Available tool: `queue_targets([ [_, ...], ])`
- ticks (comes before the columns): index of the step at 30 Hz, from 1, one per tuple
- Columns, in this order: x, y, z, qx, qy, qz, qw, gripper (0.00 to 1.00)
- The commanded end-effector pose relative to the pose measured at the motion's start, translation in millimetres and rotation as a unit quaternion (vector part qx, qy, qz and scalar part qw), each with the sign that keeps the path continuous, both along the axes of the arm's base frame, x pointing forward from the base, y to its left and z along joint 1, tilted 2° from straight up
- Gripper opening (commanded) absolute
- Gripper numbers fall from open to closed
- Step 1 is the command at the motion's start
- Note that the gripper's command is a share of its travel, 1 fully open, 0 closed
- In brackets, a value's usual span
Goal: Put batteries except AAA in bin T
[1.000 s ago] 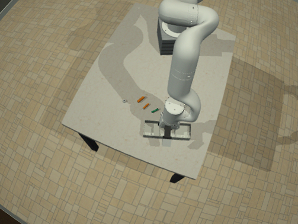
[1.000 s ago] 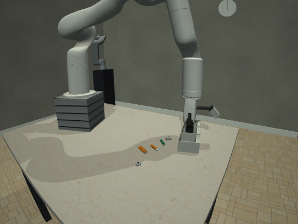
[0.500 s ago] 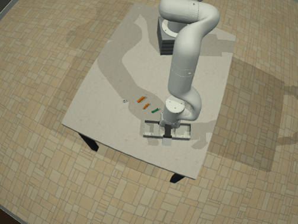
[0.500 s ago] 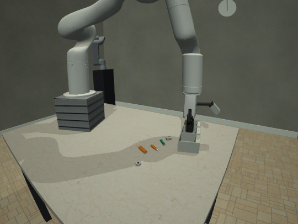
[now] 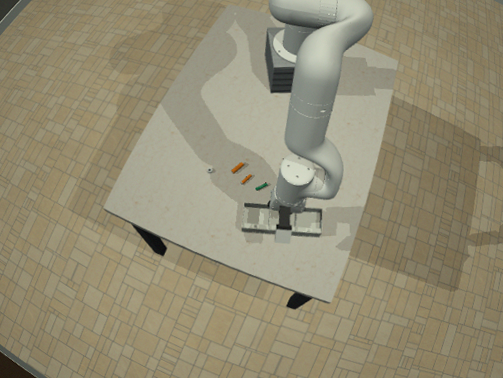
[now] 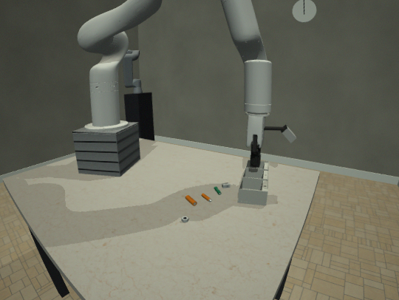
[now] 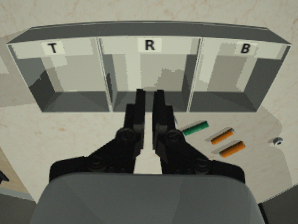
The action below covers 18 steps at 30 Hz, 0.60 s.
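A grey three-part bin (image 7: 148, 66) carries the marks T (image 7: 52, 47), R (image 7: 149, 44) and B (image 7: 245, 48); all three parts look empty. It also shows in the top and exterior views (image 5: 281, 223) (image 6: 254, 185). My gripper (image 7: 149, 102) (image 6: 254, 164) is partly open with nothing seen between the fingers. It hangs just above the R part. A thick orange battery (image 6: 191, 199), a thinner orange battery (image 6: 206, 197) and a green battery (image 6: 217, 191) lie in a row on the table beside the bin. They also show in the wrist view: green (image 7: 196, 128), orange (image 7: 221, 137), orange (image 7: 232, 149).
A small grey cylinder (image 6: 225, 185) lies close to the bin, past the green battery. A metal nut (image 6: 185, 219) lies apart from the batteries, toward the table's middle. The arm's dark base block (image 6: 106, 149) stands at the far side of the table.
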State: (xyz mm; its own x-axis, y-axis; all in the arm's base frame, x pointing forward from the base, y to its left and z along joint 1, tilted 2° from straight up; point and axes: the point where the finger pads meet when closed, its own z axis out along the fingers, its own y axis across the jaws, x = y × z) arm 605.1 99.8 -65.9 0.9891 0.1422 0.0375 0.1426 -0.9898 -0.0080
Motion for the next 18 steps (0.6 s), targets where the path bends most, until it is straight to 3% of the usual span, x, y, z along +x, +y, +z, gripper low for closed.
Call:
queue_targets([
  [1,0.1,0.0,4.9,0.0,0.0,0.0,1.0,0.07],
  [6,-1.9,9.8,5.0,0.0,0.0,0.0,1.0,0.07],
  [18,-13.8,68.7,5.4,0.0,0.0,0.0,1.0,0.07],
])
